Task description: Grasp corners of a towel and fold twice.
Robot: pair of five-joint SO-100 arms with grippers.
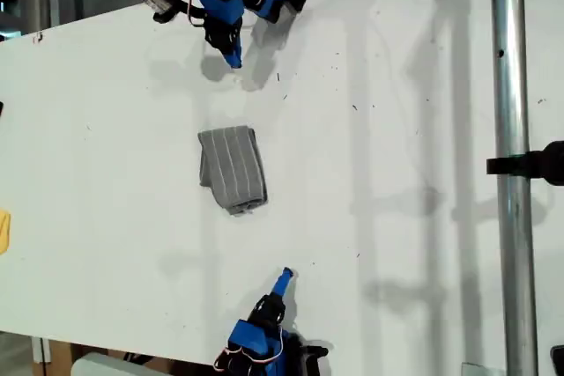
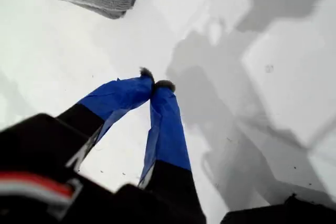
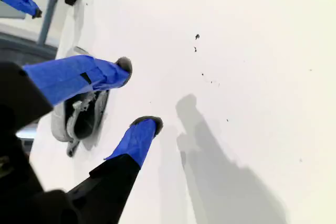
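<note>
Towel (image 1: 233, 169) is lying folded mid-table, looking soft, light and floppy, best pinched at corners. My first gripper (image 2: 155, 84) is hovering closed and empty; my second gripper (image 3: 140, 94) is gaping, empty.

The towel (image 1: 233, 169) is a soft matt grey cloth with a ribbed weave and fine pale stripes. It lies on a smooth, matt white surface (image 1: 397, 129) marked with small dark specks. My first gripper (image 2: 156, 83) has fingers wrapped in matt blue tape, slightly creased, over black plastic. My second gripper (image 3: 137, 94) shows the same taped finish. A smooth metal pole (image 1: 511, 129) with a dull sheen stands at the exterior view's right.
</note>
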